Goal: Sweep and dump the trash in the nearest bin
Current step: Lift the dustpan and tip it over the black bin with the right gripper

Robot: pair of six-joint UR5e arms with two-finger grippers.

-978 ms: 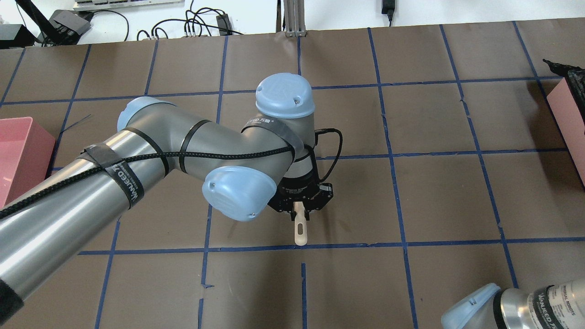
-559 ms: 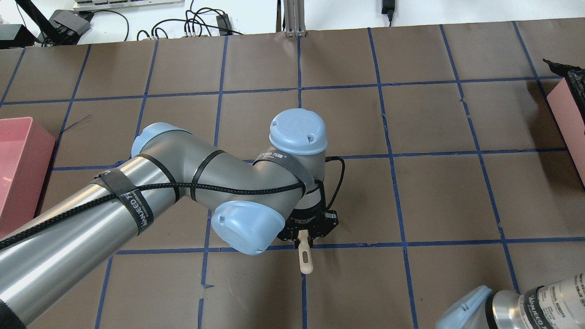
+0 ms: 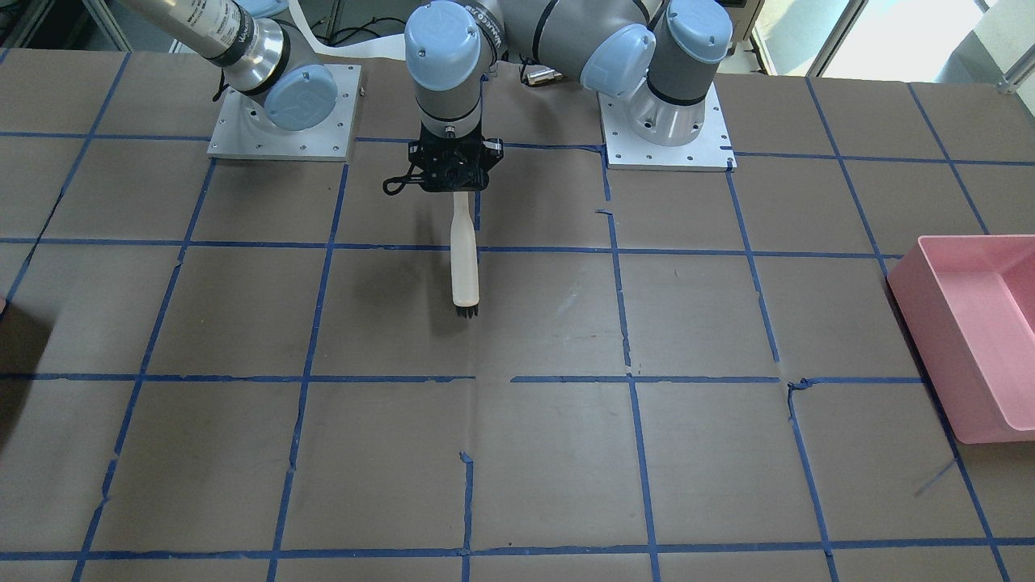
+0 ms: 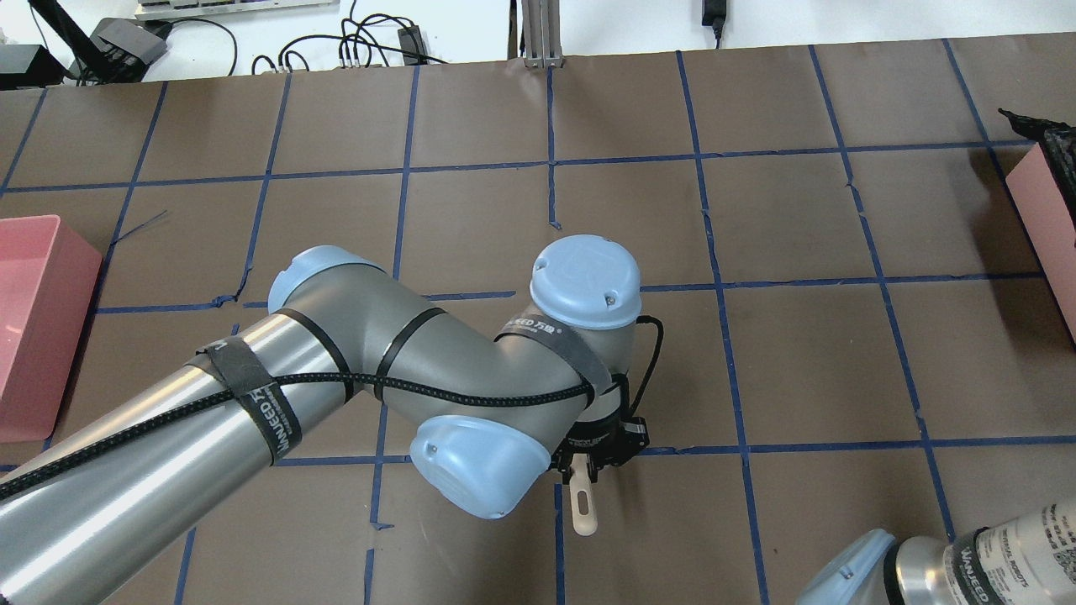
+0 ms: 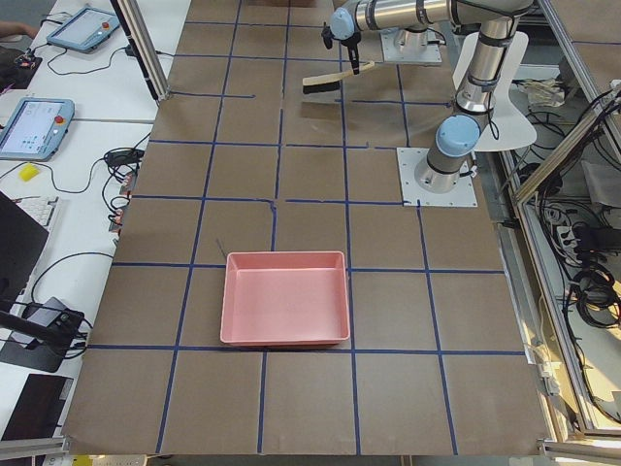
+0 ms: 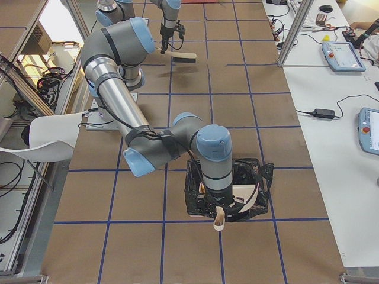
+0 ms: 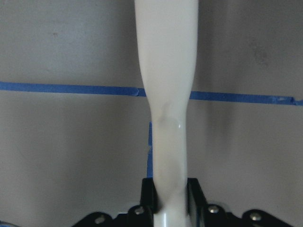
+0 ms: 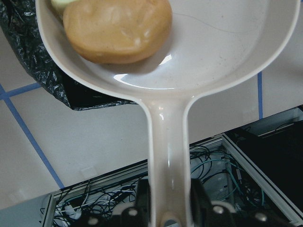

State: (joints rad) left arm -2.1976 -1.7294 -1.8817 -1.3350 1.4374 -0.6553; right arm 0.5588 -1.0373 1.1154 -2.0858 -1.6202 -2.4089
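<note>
The right tool is clamped tight on the handle of a cream dustpan. In the pan lie the tan-brown lump and, touching it at the rim, a pale-green piece; a second piece cannot be made out. The pan hangs over the black-bagged bin at the right end of the bench. Near the middle of the robot-side edge, the left tool is closed on a brush, with its bristles toward the operators' edge. A pink bin sits at the left end.
</note>
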